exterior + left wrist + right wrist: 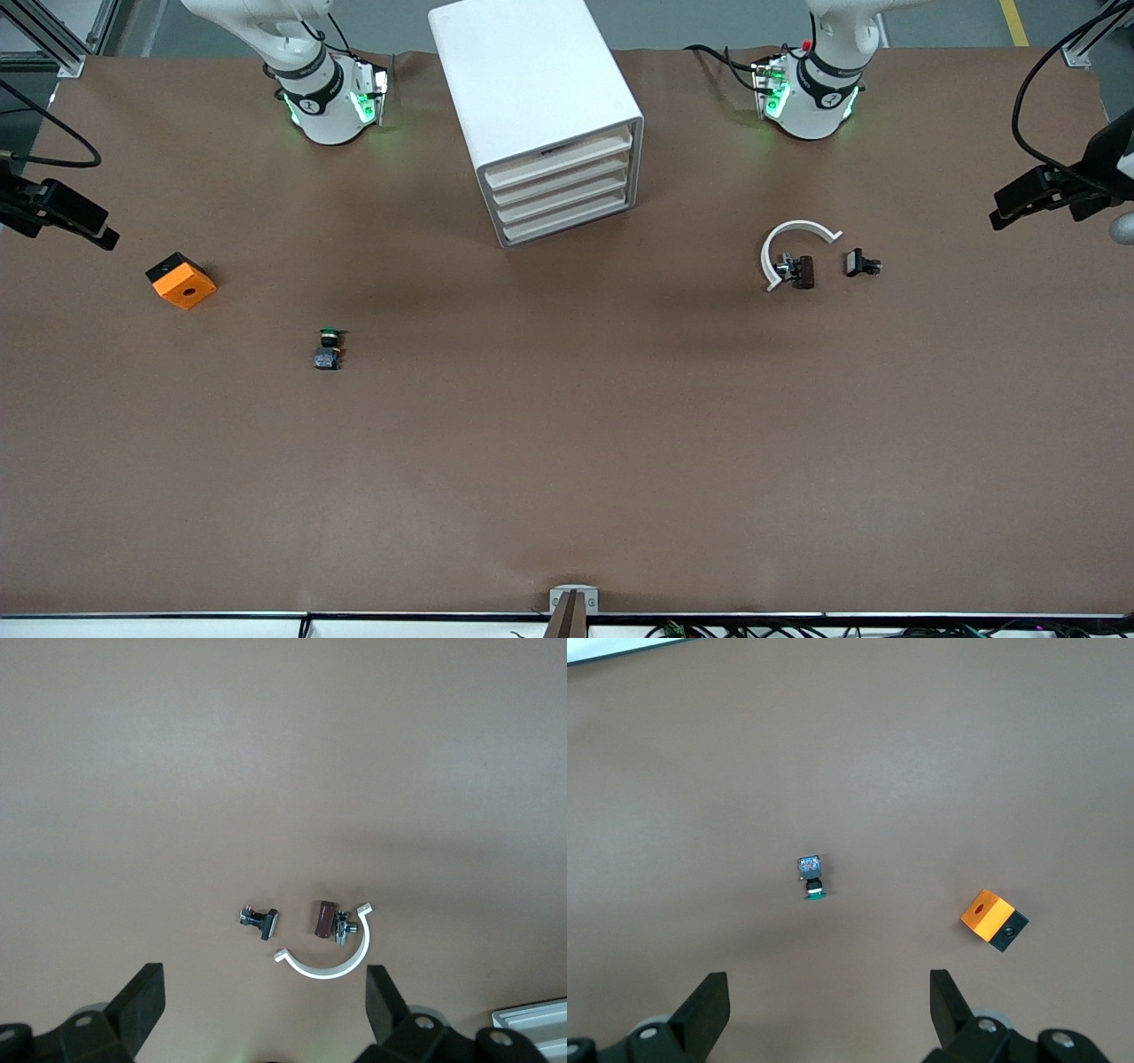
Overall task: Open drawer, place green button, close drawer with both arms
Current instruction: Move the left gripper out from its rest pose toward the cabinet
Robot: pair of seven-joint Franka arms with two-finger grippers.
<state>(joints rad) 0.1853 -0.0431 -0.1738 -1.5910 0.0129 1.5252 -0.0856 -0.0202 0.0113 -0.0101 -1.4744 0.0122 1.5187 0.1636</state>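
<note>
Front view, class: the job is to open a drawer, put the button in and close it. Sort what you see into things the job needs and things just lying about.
Needed:
- cabinet with its drawers, all shut
- button
- left gripper, open
- right gripper, open

Lying about:
- orange block
- white clamp
- brown part
- black clip

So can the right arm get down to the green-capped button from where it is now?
Probably yes: the button lies alone on bare table, the orange block well aside, and the open right gripper has nothing beneath it.
</note>
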